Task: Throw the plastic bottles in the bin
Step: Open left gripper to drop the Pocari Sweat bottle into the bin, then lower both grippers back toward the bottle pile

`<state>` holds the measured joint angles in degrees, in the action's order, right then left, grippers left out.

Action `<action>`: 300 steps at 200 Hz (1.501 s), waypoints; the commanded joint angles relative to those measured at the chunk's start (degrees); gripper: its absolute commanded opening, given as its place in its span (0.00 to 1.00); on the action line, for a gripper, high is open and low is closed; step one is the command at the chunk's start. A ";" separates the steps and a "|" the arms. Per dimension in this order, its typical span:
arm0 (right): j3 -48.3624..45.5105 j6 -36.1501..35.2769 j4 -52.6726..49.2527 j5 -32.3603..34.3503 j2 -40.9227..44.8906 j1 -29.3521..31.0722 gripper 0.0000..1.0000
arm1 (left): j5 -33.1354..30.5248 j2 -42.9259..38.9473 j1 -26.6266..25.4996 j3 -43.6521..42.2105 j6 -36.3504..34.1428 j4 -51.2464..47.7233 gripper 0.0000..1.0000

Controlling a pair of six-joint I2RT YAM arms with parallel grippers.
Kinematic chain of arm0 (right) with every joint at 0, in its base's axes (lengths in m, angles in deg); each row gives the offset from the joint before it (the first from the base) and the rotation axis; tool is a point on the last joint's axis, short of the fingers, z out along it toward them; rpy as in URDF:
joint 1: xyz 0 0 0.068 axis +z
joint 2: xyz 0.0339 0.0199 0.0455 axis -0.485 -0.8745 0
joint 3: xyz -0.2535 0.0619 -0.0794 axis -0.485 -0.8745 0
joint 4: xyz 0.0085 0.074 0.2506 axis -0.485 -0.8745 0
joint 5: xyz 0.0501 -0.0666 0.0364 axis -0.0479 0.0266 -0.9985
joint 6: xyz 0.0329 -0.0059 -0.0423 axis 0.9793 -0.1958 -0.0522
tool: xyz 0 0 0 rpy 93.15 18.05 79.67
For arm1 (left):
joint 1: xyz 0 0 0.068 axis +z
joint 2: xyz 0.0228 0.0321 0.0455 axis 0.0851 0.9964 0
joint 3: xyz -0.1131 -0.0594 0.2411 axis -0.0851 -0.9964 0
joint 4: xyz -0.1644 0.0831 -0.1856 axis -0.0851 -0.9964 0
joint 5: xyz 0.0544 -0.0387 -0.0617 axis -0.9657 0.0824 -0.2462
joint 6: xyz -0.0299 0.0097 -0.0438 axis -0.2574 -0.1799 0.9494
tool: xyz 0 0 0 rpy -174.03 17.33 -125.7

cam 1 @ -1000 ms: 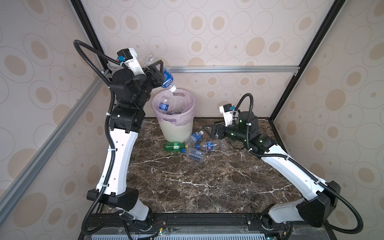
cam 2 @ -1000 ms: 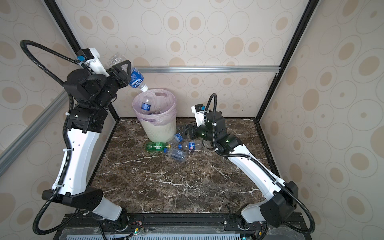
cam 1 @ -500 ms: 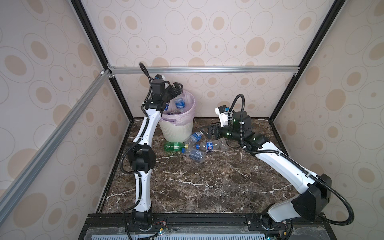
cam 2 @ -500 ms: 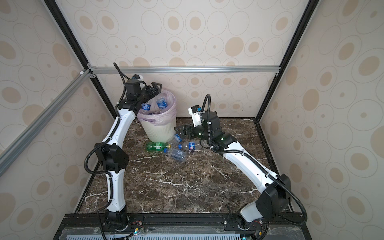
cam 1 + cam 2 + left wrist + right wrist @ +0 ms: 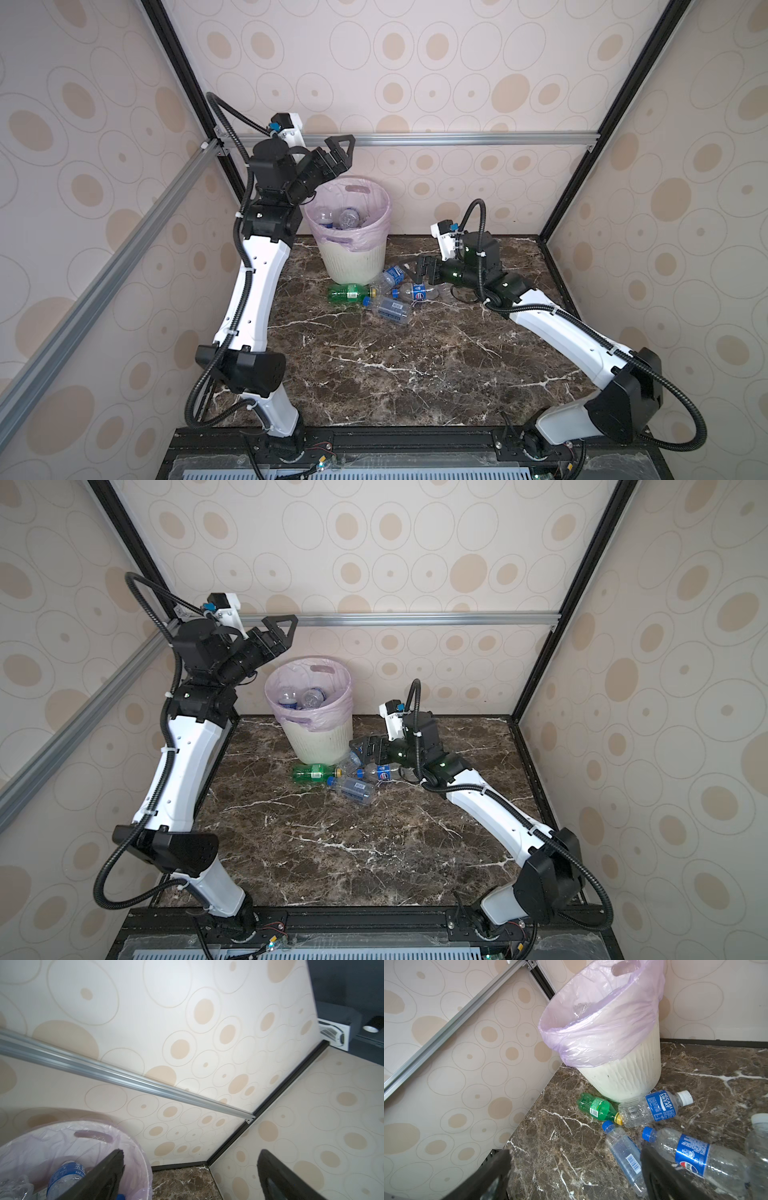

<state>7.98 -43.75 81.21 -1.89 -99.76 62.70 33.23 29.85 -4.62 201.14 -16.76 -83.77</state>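
- Left wrist view: my left gripper (image 5: 190, 1155) has its fingers (image 5: 108, 1174) spread wide with nothing between them. Only the patterned wall (image 5: 187, 1001), a corner of the table and part of the bin's rim show through the gap.
- Same view: the bin (image 5: 143, 1164) sits beneath one finger, its pink bag (image 5: 41, 1147) folded over the rim. A blue-labelled bottle (image 5: 64, 1176) lies inside.
- In both top views my left gripper is raised above the bin's rim on its left side, pointing towards the back wall and clear of the bag.
- In a top view several clear bottles (image 5: 343, 218) rest in the bin, which stands upright at the back of the marble table (image 5: 395, 365).
- Right wrist view: my right gripper (image 5: 575, 1157) is also spread wide and empty, well above the table.
- Five bottles lie on their sides near the bin's foot:
  - a green bottle (image 5: 596, 1106), its yellow cap against the base of the next one;
  - a Pocari Sweat bottle (image 5: 654, 1108);
  - a barcode bottle (image 5: 625, 1153) with a blue cap;
  - a Pepsi-labelled bottle (image 5: 695, 1153);
  - a white-capped bottle (image 5: 758, 1140), cut off at the frame edge.
- One of my right fingers (image 5: 660, 1172) overlaps the barcode bottle and the Pepsi-labelled bottle in this view. It touches neither.
- In both top views my right gripper sits just right of the bin, over the loose bottles.
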 commanded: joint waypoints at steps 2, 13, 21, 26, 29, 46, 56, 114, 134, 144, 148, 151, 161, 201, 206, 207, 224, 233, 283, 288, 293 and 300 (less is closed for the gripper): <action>-1.78 1.64 1.17 0.79 3.86 0.25 1.00 | 0.84 -0.97 -0.34 -5.69 -1.56 0.57 0.99; -2.26 1.14 -0.16 1.98 4.98 0.26 1.00 | 0.95 -3.11 -0.35 -8.35 -1.81 1.36 0.99; -2.51 0.58 -1.22 3.04 5.70 0.32 1.00 | 1.13 -4.55 -0.35 -10.29 -2.00 1.92 0.99; -2.75 0.36 -1.86 3.61 6.08 0.26 1.00 | 1.28 -5.47 -0.34 -11.46 -2.13 2.22 0.99; -2.86 0.30 -2.32 4.15 6.33 0.25 1.00 | 1.44 -6.04 -0.32 -12.27 -2.23 2.49 0.99; -3.22 0.00 -4.67 6.64 7.36 0.31 1.00 | 1.99 -9.17 -0.35 -16.99 -2.63 3.53 0.99; -3.44 -0.08 -6.03 7.96 7.79 0.32 1.00 | 2.54 -11.16 -0.43 -20.40 -2.62 4.71 0.99; -4.91 -0.48 -16.72 15.88 6.24 0.17 1.00 | 3.74 -23.82 -1.05 -42.84 -0.44 7.19 0.99; -6.65 -0.93 -17.60 14.61 4.47 0.28 1.00 | 3.31 -27.34 -1.09 -50.18 0.97 6.84 0.99; -8.08 -0.81 -16.83 14.01 3.82 0.24 1.00 | 4.20 -28.46 -1.05 -53.73 2.07 6.98 0.99; -8.71 -0.65 -16.45 13.72 3.57 0.25 1.00 | 4.44 -28.75 -1.05 -55.03 2.41 6.89 0.99; -9.03 -0.53 -16.19 13.57 3.33 0.26 1.00 | 4.54 -28.93 -1.07 -55.90 2.59 6.62 0.99; -10.16 -0.12 -15.18 12.89 2.51 0.34 1.00 | 4.20 -29.65 -1.14 -58.94 3.23 5.67 0.99; -10.43 0.23 -11.76 10.92 -3.66 0.92 1.00 | 3.85 -30.35 -1.07 -69.85 6.39 5.04 0.99; -9.91 -0.10 -11.82 10.81 -4.71 1.02 1.00 | 3.95 -30.24 -1.11 -70.82 6.91 5.06 0.99; -9.73 -0.13 -11.85 10.71 -5.00 1.07 1.00 | 3.95 -30.19 -1.13 -71.05 7.07 5.09 0.99; -7.88 -1.11 -11.09 10.61 -8.89 1.92 1.00 | 5.00 -30.09 -0.98 -74.77 9.46 7.32 0.99; -6.92 -0.99 -10.59 10.08 -11.33 2.18 1.00 | 6.97 -30.26 -1.09 -76.86 11.02 8.88 0.99; -0.55 -2.17 -9.73 10.49 -21.41 5.22 1.00 | 10.07 -31.87 -1.05 -86.34 17.65 17.52 0.99; -0.11 -2.30 -9.70 10.52 -22.17 5.40 1.00 | 10.51 -32.02 -1.06 -87.21 18.14 18.69 0.99; 0.26 -2.37 -9.49 10.61 -22.74 5.61 1.00 | 10.70 -32.19 -1.05 -87.84 18.29 19.25 0.99; 0.86 -2.57 -9.49 10.68 -23.55 5.87 1.00 | 10.59 -32.45 -1.04 -88.55 18.18 19.38 0.99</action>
<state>5.92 -44.99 70.96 8.49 -121.14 67.43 41.71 -0.73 -5.47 114.39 -2.14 -70.29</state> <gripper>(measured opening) 0.997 0.991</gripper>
